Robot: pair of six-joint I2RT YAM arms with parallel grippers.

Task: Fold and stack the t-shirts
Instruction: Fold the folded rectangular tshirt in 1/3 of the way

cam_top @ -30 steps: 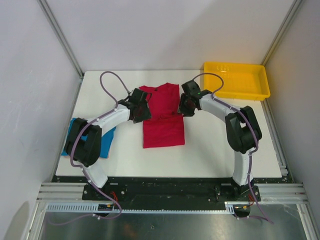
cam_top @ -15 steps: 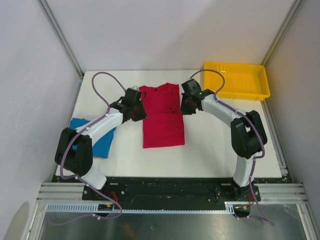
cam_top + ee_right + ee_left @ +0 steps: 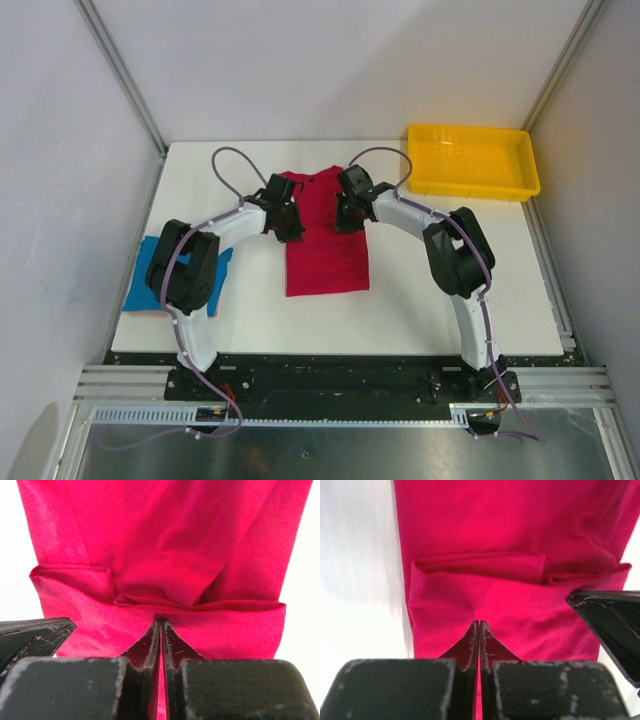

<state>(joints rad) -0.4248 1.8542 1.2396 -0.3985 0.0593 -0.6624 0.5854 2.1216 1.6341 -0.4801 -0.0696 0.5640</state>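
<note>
White desk (image 3: 420, 290) under the red shirt (image 3: 325, 255), with everything else on it too

Left arm (image 3: 225, 228) bent in from the left of the red shirt, right arm (image 3: 410, 215) bent in from its right, both wrists over its far half

Red shirt flat, collar at the far end, hem at the near end, sleeves tucked in, a crosswise fold ridge about halfway along

Yellow tray (image 3: 470, 185) well apart, to the right of and beyond the red shirt

Blue shirt (image 3: 140, 285) well apart to the left of the red shirt, level with its hem, folded flat, partly hidden by the left arm

Left jaws down at the red shirt's left edge by the fold, tips pressed together, nothing pinched between

Right jaws down near the middle of the red shirt's width, at the near side of the fold, closed tight on the folded edge, red showing between

In each wrist view, a tip of the other arm's jaws at the frame's side, over the same red shirt
</note>
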